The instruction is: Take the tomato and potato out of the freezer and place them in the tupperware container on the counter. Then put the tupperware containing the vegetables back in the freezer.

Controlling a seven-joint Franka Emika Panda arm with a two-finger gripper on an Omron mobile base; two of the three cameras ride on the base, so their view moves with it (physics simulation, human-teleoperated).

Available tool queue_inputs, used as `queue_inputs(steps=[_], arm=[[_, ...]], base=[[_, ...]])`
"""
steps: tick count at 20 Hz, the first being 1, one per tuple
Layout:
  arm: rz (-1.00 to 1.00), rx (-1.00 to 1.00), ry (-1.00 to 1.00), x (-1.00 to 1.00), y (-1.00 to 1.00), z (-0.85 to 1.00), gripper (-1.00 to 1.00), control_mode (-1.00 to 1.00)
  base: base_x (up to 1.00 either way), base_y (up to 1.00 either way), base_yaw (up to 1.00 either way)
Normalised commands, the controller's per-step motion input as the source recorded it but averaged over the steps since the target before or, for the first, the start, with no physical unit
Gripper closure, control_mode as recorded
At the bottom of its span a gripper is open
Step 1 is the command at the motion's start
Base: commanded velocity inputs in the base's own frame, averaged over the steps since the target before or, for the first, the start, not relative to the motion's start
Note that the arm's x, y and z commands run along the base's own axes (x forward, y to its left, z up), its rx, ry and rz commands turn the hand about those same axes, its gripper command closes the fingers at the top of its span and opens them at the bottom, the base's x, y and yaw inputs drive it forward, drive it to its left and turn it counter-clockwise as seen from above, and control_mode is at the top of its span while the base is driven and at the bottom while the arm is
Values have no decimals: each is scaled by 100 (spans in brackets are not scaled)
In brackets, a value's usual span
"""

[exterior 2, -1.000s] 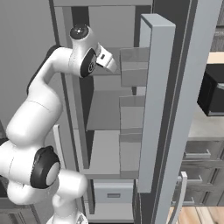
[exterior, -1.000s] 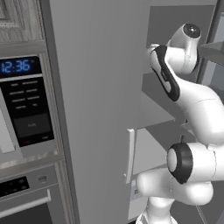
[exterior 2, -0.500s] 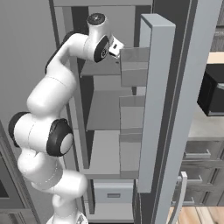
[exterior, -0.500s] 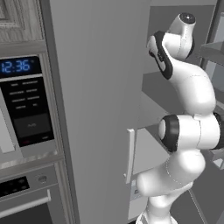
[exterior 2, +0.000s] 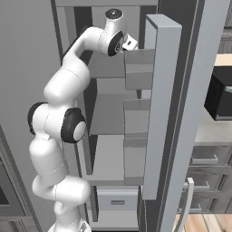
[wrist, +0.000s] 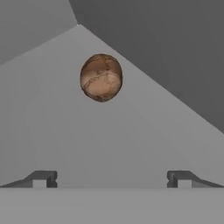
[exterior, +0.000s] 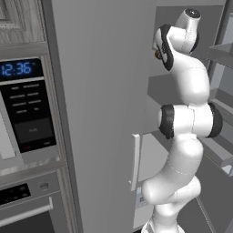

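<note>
- potato (wrist: pixel 101 77) sits alone on a grey freezer (exterior 2: pixel 163 90) shelf, ahead of the gripper (wrist: pixel 111 178)
- 2 fingers spread wide, nothing held, probably lining up a grab

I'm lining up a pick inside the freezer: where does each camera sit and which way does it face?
Left base view: behind-left, facing the freezer side and microwave; arm at right.
Right base view: behind-right, looking into the freezer's shelves and open door; arm at left.
Hand view: on the hand, facing the potato; open end effector below.
Both base views share the arm and freezer.
</note>
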Motion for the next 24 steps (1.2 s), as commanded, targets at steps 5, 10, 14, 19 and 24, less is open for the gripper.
queue_inputs(steps=[5,10,14,19,24], arm=[[4,0,1,45,-1,-45,-100,-100],[2,0,0,48,-9,-2,-100,-100],[1,0,0,39,-3,-12,-100,-100],[1,0,0,34,-7,-3,-100,-100],[1,0,0,41,-10,-1,-100,-100]], base=[[0,0,0],[0,0,0],[0,0,0],[0,0,0],[0,0,0]])
